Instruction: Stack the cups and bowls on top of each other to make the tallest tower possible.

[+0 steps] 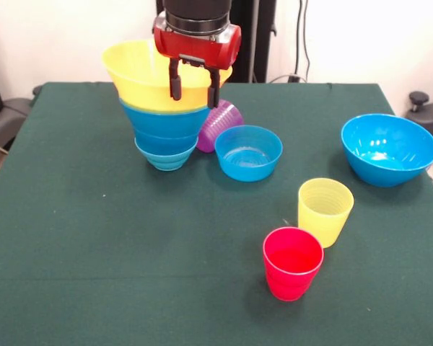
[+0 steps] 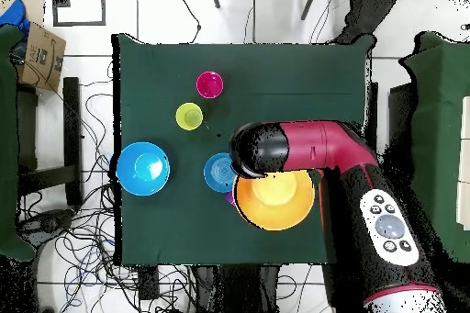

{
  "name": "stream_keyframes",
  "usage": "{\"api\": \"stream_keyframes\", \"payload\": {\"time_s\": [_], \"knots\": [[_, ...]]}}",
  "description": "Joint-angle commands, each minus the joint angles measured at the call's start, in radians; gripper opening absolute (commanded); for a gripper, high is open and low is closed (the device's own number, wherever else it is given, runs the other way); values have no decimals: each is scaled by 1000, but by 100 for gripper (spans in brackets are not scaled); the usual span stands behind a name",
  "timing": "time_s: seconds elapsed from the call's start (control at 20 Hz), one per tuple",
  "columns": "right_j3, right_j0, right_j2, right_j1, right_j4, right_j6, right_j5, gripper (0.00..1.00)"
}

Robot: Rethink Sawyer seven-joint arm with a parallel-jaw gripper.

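While tool gapes, tower hides purple cup

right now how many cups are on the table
3: a red cup nearest the camera, a yellow cup just behind it, a purple cup tipped over beside the tower. Others may be hidden.

The front camera stands close across the dark green cloth-covered table, angled down toward the robot at the far side. The overhead camera hangs high above, looking straight down, taking in the whole table and surrounding floor. Both share the tabletop, turned half round.
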Motion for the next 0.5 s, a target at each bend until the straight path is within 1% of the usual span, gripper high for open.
{"api": "stream_keyframes", "payload": {"time_s": [0.05,0.5], "knots": [[-32,55,-53,4,37,159,-40,100],[-54,126,-84,29,97,200,-62,100]]}}
